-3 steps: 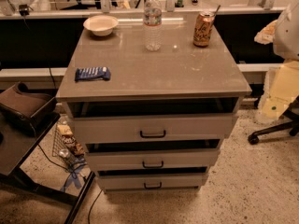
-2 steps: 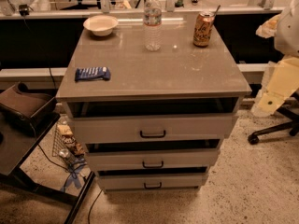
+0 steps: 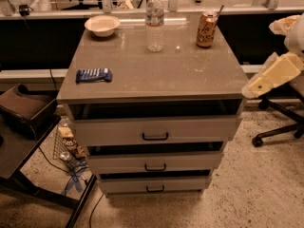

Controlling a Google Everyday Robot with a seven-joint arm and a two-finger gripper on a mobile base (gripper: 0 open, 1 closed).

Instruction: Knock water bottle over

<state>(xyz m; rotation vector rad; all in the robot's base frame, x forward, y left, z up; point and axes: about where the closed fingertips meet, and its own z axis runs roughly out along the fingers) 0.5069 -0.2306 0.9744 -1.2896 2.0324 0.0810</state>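
Observation:
The water bottle (image 3: 155, 22) is clear ribbed plastic with a white cap and a pale label band. It stands upright at the back middle of the grey cabinet top (image 3: 156, 75). My gripper (image 3: 254, 85) is the cream-coloured end of the arm at the right edge of the camera view. It hangs beside the cabinet's front right corner, well above the top. It is well to the right of the bottle and nearer the camera, and touches nothing.
An orange drink can with a straw (image 3: 206, 28) stands right of the bottle. A white bowl (image 3: 102, 25) sits back left, a blue snack packet (image 3: 94, 75) front left. Three drawers (image 3: 155, 131) stand slightly open. An office chair base (image 3: 280, 127) is at right.
The cream arm end has moved left, closer to the cabinet's front right corner. The bottle, can, bowl and packet have not moved.

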